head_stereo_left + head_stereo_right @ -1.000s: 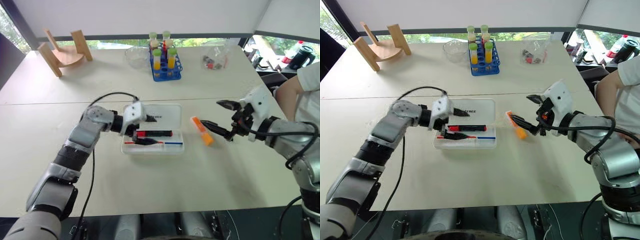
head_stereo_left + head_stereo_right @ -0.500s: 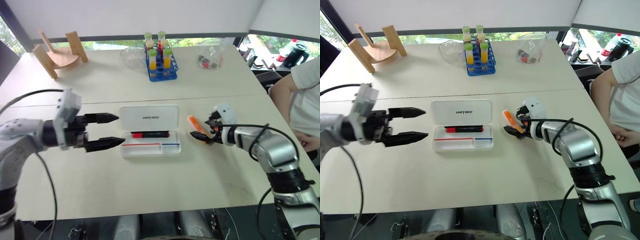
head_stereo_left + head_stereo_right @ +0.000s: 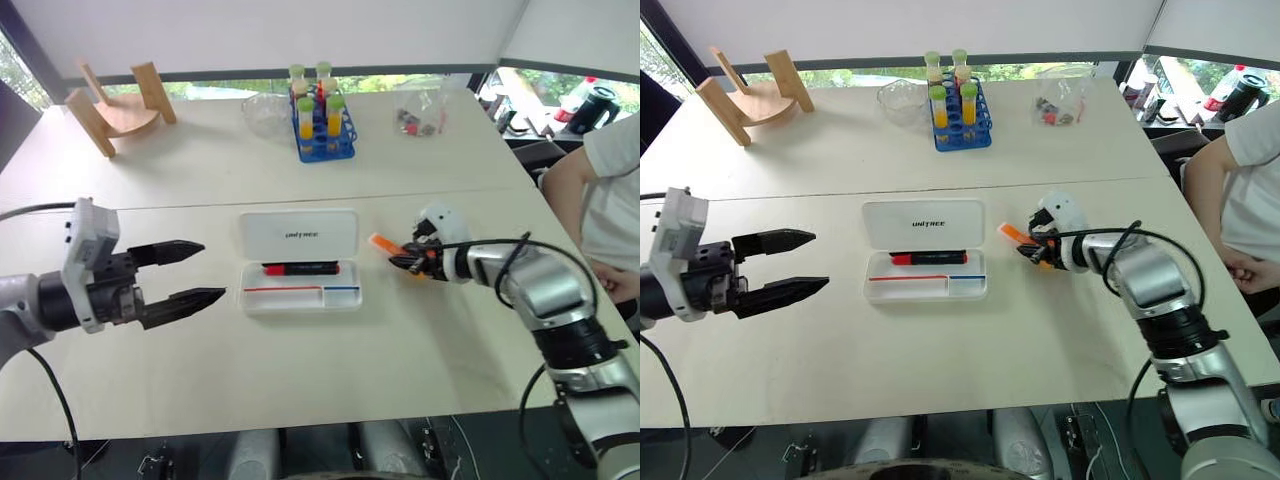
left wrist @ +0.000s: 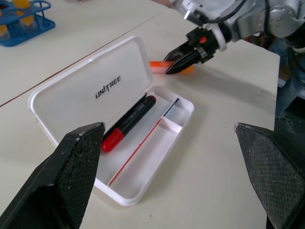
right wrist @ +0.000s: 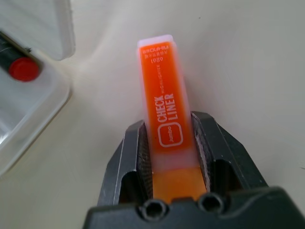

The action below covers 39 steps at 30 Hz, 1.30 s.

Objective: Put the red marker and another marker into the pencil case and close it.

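Pencil case (image 3: pixel 300 259): a flat white hinged box lying open near the middle of the pale counter (image 3: pixel 300 370), lid folded back toward the far side, tray toward the robot.
Red marker (image 3: pixel 300 268): lies flat inside the tray, along the hinge side. The left wrist view shows its red cap (image 4: pixel 113 140) at one end and black barrel (image 4: pixel 136 114) at the other, plus a thin divider walling off a small compartment at the tray's end.
Orange marker (image 5: pixel 167 119): just beside the case's right end, outside it, lifted at an angle in the right tool's grip.
Right tool (image 3: pixel 400 262): clenched on the orange marker. The right wrist view shows both black fingers (image 5: pixel 131 157) pressing the marker's sides near its darker orange end, with white lettering readable on the barrel and its paler end pointing away; the head views show just a short orange stub ahead of the fingers.
Left tool (image 3: pixel 195 270): released, its two fingers spread wide, held above the counter well to the left of the case and pointing toward it.
Lid lettering (image 4: pixel 107 87): dark print, legible from the left wrist.
Far side of counter: a blue rack of tubes (image 3: pixel 320 120), a clear bowl (image 3: pixel 266 112), a wooden stand (image 3: pixel 115 105).
Right edge: a person's arm (image 3: pixel 570 185) beside the counter.
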Each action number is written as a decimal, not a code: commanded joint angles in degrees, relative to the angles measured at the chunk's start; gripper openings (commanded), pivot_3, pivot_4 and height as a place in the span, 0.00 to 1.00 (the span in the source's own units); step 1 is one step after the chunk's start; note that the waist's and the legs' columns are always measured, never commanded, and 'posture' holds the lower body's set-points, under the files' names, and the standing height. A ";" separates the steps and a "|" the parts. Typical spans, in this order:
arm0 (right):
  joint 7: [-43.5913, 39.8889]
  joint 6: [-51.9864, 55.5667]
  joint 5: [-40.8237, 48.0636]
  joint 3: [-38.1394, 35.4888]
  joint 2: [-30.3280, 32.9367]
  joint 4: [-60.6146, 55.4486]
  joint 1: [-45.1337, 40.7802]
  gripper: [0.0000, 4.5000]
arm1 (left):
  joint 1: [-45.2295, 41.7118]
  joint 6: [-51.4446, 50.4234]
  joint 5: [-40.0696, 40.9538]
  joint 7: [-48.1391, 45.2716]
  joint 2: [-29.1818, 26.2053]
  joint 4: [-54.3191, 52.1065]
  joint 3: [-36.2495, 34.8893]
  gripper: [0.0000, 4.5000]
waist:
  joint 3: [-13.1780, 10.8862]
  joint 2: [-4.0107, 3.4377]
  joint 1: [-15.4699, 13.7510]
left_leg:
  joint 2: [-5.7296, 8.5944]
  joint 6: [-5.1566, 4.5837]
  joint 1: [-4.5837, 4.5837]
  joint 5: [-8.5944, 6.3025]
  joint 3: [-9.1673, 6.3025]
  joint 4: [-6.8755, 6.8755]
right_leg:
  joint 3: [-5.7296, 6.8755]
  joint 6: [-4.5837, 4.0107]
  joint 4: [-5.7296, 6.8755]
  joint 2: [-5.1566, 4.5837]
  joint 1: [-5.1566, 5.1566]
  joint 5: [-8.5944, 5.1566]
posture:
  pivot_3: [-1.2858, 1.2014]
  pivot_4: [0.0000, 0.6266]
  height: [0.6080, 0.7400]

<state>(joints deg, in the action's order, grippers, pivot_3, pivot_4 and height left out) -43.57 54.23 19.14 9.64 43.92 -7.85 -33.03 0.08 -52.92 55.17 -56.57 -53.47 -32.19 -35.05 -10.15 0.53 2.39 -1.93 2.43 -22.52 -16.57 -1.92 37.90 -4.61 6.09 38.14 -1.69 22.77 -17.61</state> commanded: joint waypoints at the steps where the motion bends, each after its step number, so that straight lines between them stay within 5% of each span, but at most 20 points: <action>1: -11.25 -0.93 7.14 -2.86 5.96 -13.12 -2.17 0.18 | 0.47 1.32 0.89 -0.04 -1.50 -0.17 -2.70 1.00 | -0.08 -0.13 0.03 | 0.00 0.00 0.00 0.00 0.00 -0.01 | 0.00 0.00 -0.01 0.00 0.00 0.00 | 0.52 0.24 1.00; 8: -14.09 -4.40 7.83 6.02 -1.85 -15.86 -5.53 0.18 | -1.16 2.73 0.67 0.49 -2.14 1.87 -0.28 1.00 | -0.06 -0.04 0.47 | -0.09 -0.01 0.10 -0.01 0.01 -0.12 | 0.02 -0.11 0.01 0.11 0.00 -0.05 | 0.52 0.24 1.00; 15: -12.83 -12.24 -1.66 20.40 -17.10 -0.86 -11.23 0.18 | 1.50 2.87 1.37 1.06 -1.91 -0.23 -1.76 1.00 | -0.07 -0.02 0.28 | -0.08 0.01 0.07 0.00 0.00 -0.11 | 0.03 -0.12 0.01 0.08 0.05 -0.05 | 0.52 0.24 1.00; 25: -14.02 -16.81 -7.65 23.68 -22.63 6.39 -12.90 0.18 | 5.70 3.03 4.29 4.38 -0.84 -3.79 -4.10 1.00 | -0.08 0.01 0.21 | -0.02 0.10 -0.07 0.04 0.02 -0.15 | 0.05 -0.11 0.02 -0.08 0.23 -0.03 | 0.52 0.24 1.00; 32: -15.83 -15.46 -8.21 21.68 -22.80 5.05 -13.92 0.95 | 5.73 4.05 4.55 5.69 -0.67 -3.68 -2.94 1.00 | -0.07 0.01 0.19 | -0.02 0.10 -0.07 0.04 0.02 -0.18 | 0.05 -0.11 0.02 -0.05 0.23 -0.04 | 0.52 0.24 1.00; 39: -11.63 -2.47 -1.31 3.08 -15.23 -3.34 -14.76 0.99 | 5.01 5.39 4.22 6.04 -0.54 -2.97 -0.95 1.00 | -0.08 -0.01 -0.24 | 0.03 0.10 -0.11 0.04 0.00 -0.19 | 0.06 -0.12 0.00 -0.12 0.23 -0.04 | 0.52 0.24 1.00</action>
<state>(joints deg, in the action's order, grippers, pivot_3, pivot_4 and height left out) -56.57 48.83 15.58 18.15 27.69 -7.88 -46.47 5.71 -48.97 59.21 -50.56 -54.13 -34.64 -36.05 -10.23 0.53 2.15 -1.88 2.53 -22.62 -16.53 -1.91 37.72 -4.55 5.97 38.13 -1.83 22.98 -17.64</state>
